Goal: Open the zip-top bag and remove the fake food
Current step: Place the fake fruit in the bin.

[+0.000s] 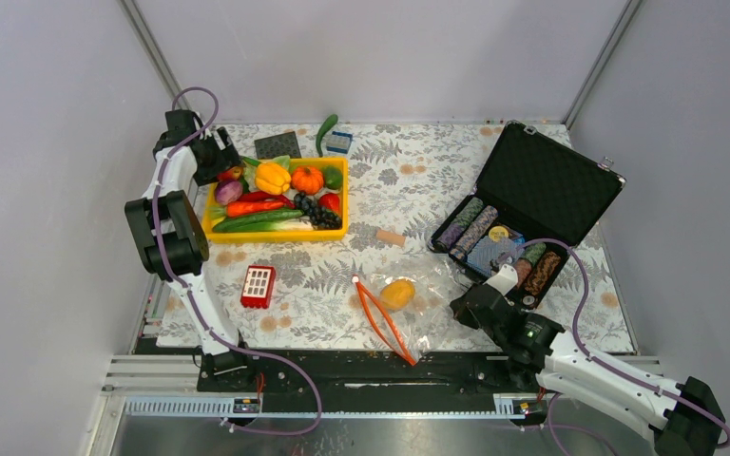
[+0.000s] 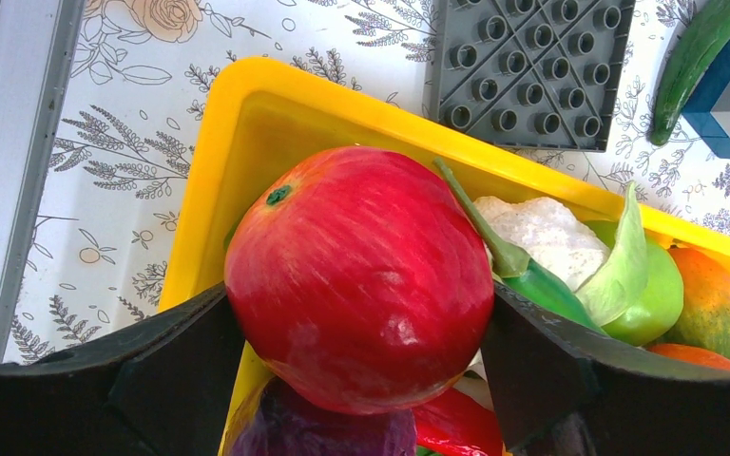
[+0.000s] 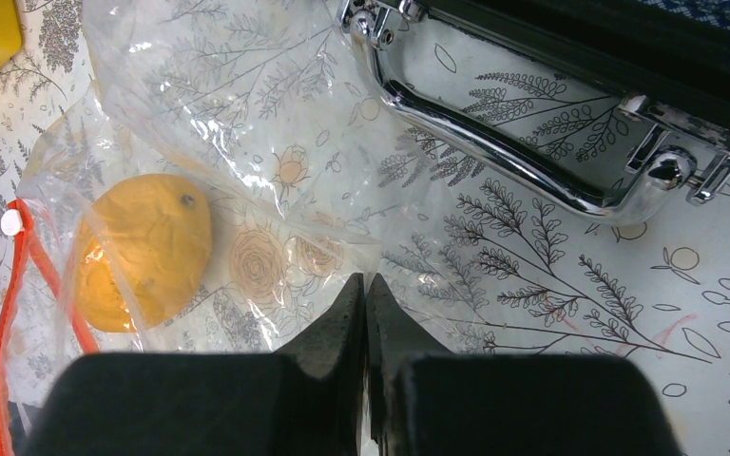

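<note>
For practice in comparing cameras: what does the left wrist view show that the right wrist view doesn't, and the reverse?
Left wrist only: a red apple between the left tool's open jaws, with a grey studded plate beyond. Right wrist only: the zip-top bag holding a yellow-orange fruit, the case's chrome handle, and the right tool shut on the plastic. Both: the flower-printed table cover.

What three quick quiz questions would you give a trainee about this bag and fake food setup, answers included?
1. True or false: the zip-top bag is empty.
2. The jaws of the right gripper are: A wide open, B shut, C out of view.
3. Which fruit is between the left gripper's open jaws?
Key: 1 false, a yellow-orange round fruit lies inside; 2 B; 3 the red apple.
</note>
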